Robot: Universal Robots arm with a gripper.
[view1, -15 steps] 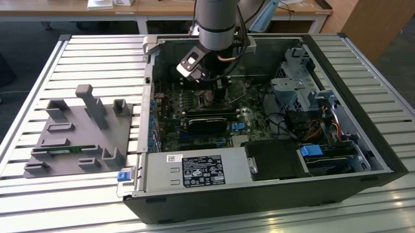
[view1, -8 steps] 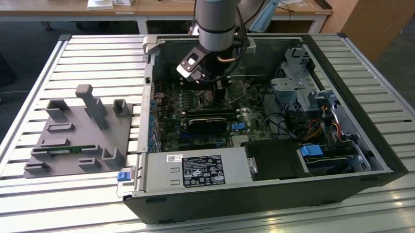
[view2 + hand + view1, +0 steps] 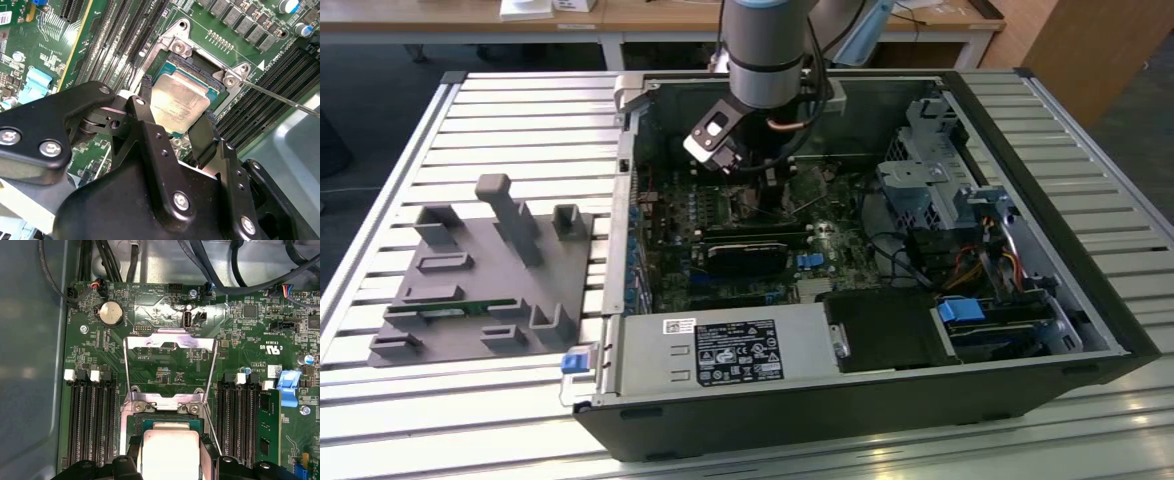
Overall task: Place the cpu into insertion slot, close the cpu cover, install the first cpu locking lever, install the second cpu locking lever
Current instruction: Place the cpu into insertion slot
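Open PC case (image 3: pixel 881 400) on the slatted desk (image 3: pixel 520 110), arm (image 3: pixel 767 40) reaching in at roughly 11 o'clock of the case in the exterior view. Claw (image 3: pixel 177 102) is clamped on two opposite edges of the cpu (image 3: pixel 182 112), holding it flat and square at the socket (image 3: pixel 200 62); seated or just above, can't tell. Cover (image 3: pixel 170 340) is flipped up and the thin lever (image 3: pixel 280 97) swung aside, which keeps the socket clear.

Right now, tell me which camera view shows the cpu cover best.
The first wrist view: the cpu cover is open, whole frame and window plain. In the second wrist view I cannot tell it from the metal round the cpu; the exterior view has it too small to tell.
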